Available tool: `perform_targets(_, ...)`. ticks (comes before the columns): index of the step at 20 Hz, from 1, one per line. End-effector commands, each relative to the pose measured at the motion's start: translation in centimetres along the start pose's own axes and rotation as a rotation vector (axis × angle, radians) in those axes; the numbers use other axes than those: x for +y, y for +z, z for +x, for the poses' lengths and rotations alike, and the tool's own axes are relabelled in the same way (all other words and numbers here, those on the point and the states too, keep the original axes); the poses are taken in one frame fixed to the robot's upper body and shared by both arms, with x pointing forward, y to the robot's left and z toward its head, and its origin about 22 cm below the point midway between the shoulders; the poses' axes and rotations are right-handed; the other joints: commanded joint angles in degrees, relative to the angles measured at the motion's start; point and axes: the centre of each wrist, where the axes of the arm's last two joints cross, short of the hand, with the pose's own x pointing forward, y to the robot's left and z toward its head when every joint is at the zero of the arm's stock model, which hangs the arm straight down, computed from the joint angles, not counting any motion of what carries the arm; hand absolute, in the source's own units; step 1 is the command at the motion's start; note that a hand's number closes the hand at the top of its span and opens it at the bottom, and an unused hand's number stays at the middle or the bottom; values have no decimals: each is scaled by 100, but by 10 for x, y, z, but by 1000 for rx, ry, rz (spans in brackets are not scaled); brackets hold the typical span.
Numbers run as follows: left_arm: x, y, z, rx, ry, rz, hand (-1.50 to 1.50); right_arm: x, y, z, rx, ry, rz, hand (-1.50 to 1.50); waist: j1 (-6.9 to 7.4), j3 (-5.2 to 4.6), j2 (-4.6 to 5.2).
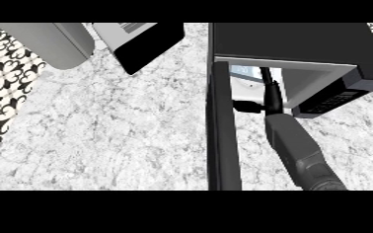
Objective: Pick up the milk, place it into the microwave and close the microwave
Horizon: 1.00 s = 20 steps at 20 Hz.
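The dark microwave [291, 42] stands at the upper right of the marble counter. Its door [223, 128] is swung open, seen edge-on as a tall dark slab pointing toward me. The milk [244, 74], a pale blue and white carton, stands inside the cavity near the left wall and is mostly hidden. My right hand [270, 96] reaches into the opening just right of the milk. Its fingers are straight and its thumb [246, 106] sticks out to the left below the carton, apart from it. My left hand does not show.
A grey rounded object [51, 44] lies at the upper left. Next to it lies a box-shaped black and white item [146, 44]. The microwave's keypad panel [331, 98] is to the right of the opening. A patterned surface [15, 79] borders the counter on the left.
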Motion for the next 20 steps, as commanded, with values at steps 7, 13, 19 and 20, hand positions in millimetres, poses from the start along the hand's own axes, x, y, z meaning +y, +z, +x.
perform_targets(7,-11,0,16,20,7,18,-150,-7,56,-32,-5,-141,4,-150,-259,-1,-68)
perform_targets(13,-24,12,-1,54,-16,1,-150,-18,96,-49,7,-241,65,-150,-363,-9,-120)
perform_targets(19,-11,2,-20,125,-22,-62,-150,-53,145,-66,28,-228,97,-150,-477,-19,-141)
perform_targets(20,-42,-6,-3,98,-30,-70,-150,-58,147,-67,22,-235,71,-150,-458,-14,-139)
